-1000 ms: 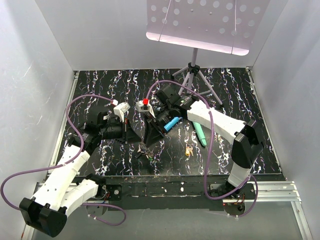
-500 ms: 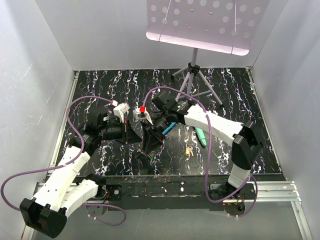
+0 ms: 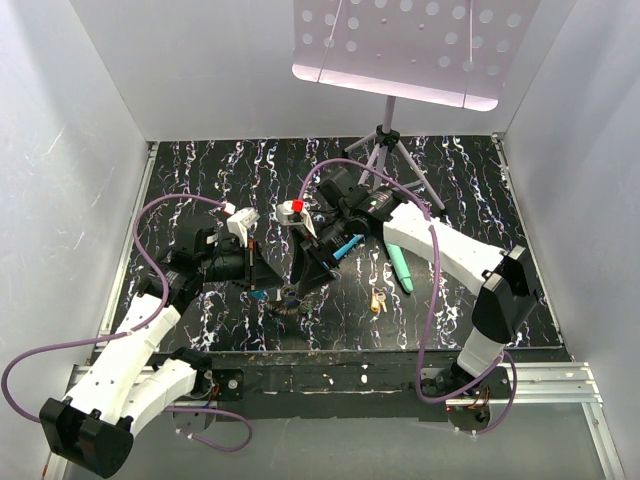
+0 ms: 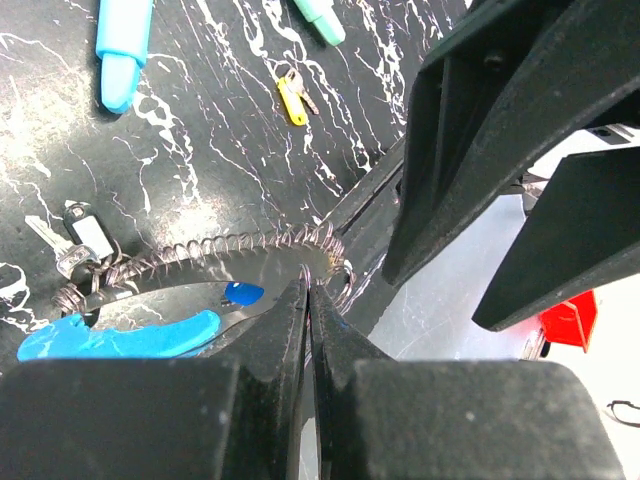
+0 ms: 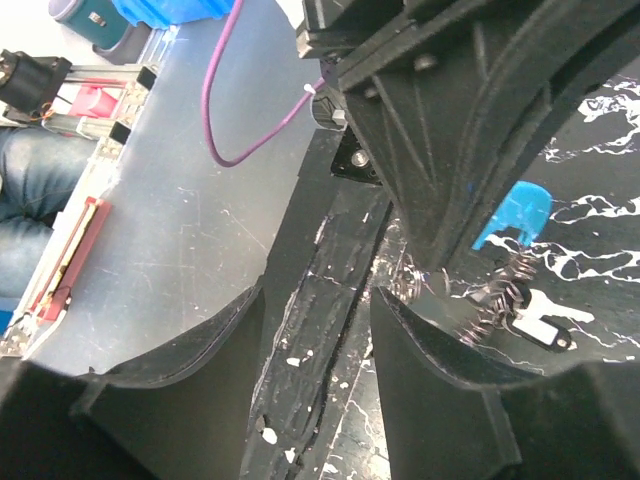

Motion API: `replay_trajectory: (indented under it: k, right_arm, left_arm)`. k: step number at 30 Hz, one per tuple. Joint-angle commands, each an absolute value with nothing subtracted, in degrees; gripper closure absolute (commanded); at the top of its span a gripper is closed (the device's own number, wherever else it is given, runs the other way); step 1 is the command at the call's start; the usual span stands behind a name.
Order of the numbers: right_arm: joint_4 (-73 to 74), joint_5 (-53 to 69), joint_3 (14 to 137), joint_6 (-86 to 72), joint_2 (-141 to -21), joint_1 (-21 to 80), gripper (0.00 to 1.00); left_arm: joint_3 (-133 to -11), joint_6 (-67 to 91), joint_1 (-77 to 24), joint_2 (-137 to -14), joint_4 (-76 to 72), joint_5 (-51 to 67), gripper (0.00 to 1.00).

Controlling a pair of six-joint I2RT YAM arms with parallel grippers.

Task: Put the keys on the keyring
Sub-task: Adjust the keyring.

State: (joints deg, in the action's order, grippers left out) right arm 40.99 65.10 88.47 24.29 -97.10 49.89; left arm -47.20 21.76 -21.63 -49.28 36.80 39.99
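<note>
The keyring [image 4: 215, 252] is a grey wire coil with a bright blue section [image 4: 110, 338]. It is held up over the table, and its coil also shows in the top view [image 3: 291, 301]. My left gripper [image 4: 308, 287] is shut on the coil's right end. A key with a white head [image 4: 86, 232] hangs at the ring's left end. A yellow key [image 4: 291, 101] lies apart, farther out on the table [image 3: 377, 300]. My right gripper [image 5: 315, 335] is open just beside the left one [image 3: 304, 284], with the coil [image 5: 490, 300] by its right finger and nothing between the jaws.
A blue stick [image 3: 347, 245] and a green stick [image 3: 400, 266] lie right of the grippers. A music stand's tripod [image 3: 384, 150] stands at the back. The table's front edge [image 5: 320, 300] runs right under the right gripper.
The right gripper's jaws have opened wider and the arm has pulled back a little to the right. The left gripper keeps its hold and has dropped slightly toward the front edge.
</note>
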Motion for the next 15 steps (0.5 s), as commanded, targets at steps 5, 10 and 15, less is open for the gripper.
replay_trajectory:
  k: [5, 10, 15]
  right_arm:
    - [40.52, 62.58, 90.61, 25.05, -98.08, 49.83, 0.45]
    - [40.43, 62.75, 90.88, 25.14, -98.88, 49.83, 0.45]
    - [41.31, 65.38, 90.00, 26.54, -98.35, 50.01, 0.49]
  left_arm:
    - [-46.93, 22.59, -21.88, -47.81, 33.93, 42.80, 1.00]
    - [-46.76, 22.68, -21.88, -47.90, 33.75, 43.07, 1.00]
    - [-46.58, 22.76, -21.88, -48.08, 33.49, 43.24, 1.00]
